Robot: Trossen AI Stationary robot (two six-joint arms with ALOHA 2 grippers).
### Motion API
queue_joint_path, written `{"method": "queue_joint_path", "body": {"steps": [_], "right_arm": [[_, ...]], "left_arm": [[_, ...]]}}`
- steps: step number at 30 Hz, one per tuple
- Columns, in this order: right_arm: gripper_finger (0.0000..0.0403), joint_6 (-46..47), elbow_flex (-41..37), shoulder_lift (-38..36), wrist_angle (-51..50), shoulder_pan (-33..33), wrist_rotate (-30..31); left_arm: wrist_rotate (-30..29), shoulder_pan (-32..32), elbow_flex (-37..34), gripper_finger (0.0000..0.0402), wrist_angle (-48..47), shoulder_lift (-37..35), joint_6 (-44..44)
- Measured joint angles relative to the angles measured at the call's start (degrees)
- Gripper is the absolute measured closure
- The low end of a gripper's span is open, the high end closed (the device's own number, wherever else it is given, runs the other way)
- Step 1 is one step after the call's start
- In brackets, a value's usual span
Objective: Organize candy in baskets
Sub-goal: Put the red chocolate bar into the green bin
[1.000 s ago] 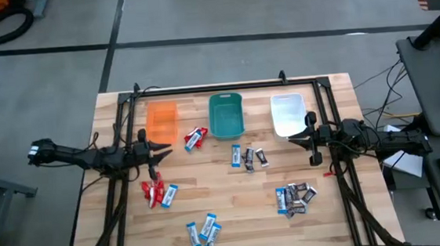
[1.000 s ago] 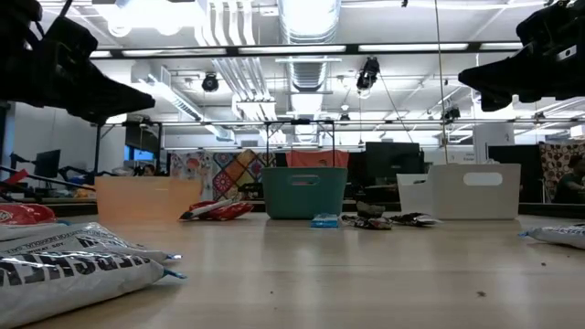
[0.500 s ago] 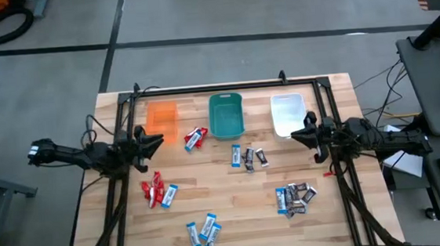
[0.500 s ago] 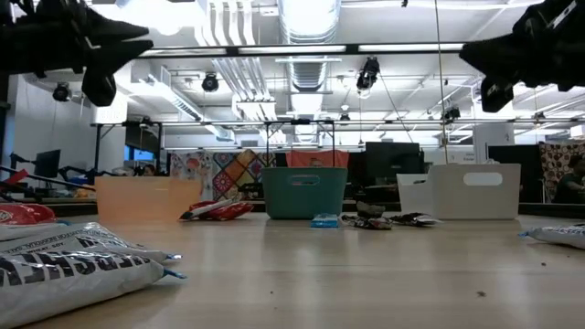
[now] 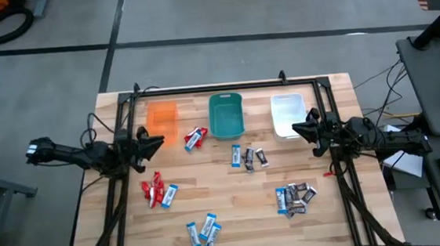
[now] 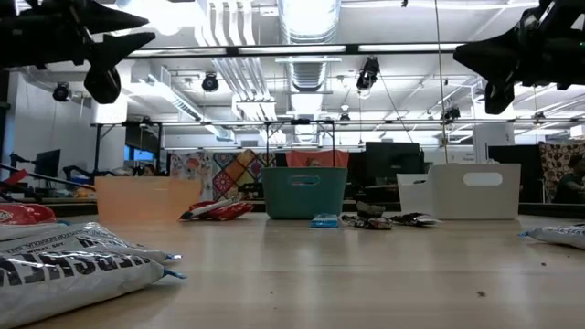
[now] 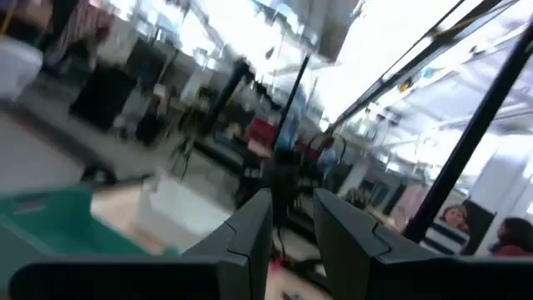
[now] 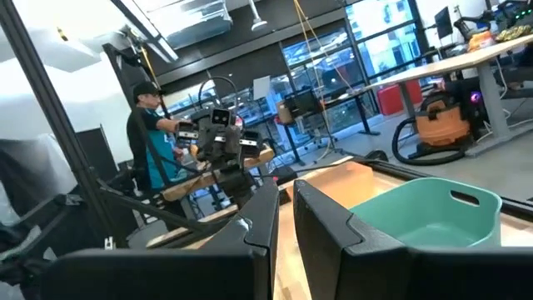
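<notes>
Three baskets stand in a row at the table's far side: orange point(image 5: 162, 121), teal point(image 5: 226, 115), whitish point(image 5: 288, 114). Candy lies in loose groups on the table: red bars by the orange basket point(image 5: 194, 137) and at the left point(image 5: 153, 191), blue-and-white bars near the front point(image 5: 203, 230), silver-grey bars at the right point(image 5: 295, 198) and in the middle point(image 5: 253, 159). My left gripper point(image 5: 158, 140) hangs in the air beside the orange basket, slightly open and empty. My right gripper point(image 5: 305, 126) hangs by the whitish basket's near right corner, shut and empty.
A black metal frame point(image 5: 209, 87) runs along the table's far edge and down both sides. In the low view blue-and-white candy bars lie close at the near left. A person stands in the room beyond the table point(image 8: 154, 137).
Both grippers have risen and now point about level, each rolling about its wrist. My left gripper has gone a little toward the far edge. My right gripper has gone a little toward the far edge. No candy has moved.
</notes>
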Motion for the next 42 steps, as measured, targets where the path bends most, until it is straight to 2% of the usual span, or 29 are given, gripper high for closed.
{"method": "queue_joint_path", "body": {"steps": [3,5,8,11,13,18,26,31,35,42], "right_arm": [[0.0369,0.04,0.0,0.0,-0.01,0.0,0.0],[0.0369,0.84,0.0,0.0,-0.02,0.0,-0.01],[0.0369,3.25,0.0,-0.02,-0.05,0.0,-0.02],[0.0369,3.49,0.0,0.0,-0.08,0.02,-0.06],[0.0369,3.52,0.0,0.0,-0.12,0.02,-0.09],[0.0369,3.67,0.0,-0.02,-0.07,0.02,-0.11],[0.0369,5.99,0.0,-0.02,-0.09,0.02,-0.26],[0.0369,6.73,0.0,-0.02,-0.09,0.02,-0.35],[0.0369,6.86,0.0,-0.02,-0.11,0.02,-2.09],[0.0369,6.42,0.0,-0.02,-0.1,0.02,-3.02]], "left_arm": [[1.01,-0.24,5.1,0.0326,-11.67,4.02,-7.47],[4.46,-0.77,10.5,0.0326,-27.84,6.65,-16.95],[7.66,-3.17,17.99,0.0326,-52.74,12.72,-36.7],[11.12,-6.71,23.56,0.0326,-67.41,20.29,-48.61],[13.1,-8.63,26.44,0.0326,-70.65,25.29,-52.95],[18.18,-12.9,30.7,0.0326,-70.87,37.12,-57.19],[20.33,-14.93,35.47,0.0326,-73.09,52.27,-61.6],[20.77,-14.93,40.05,0.0318,-80.03,57.69,-60.68],[20.53,-14.91,43.07,0.0295,-85.79,60.48,-60.47],[19.94,-14.91,43.51,0.0266,-85.82,63.9,-59.46]]}}
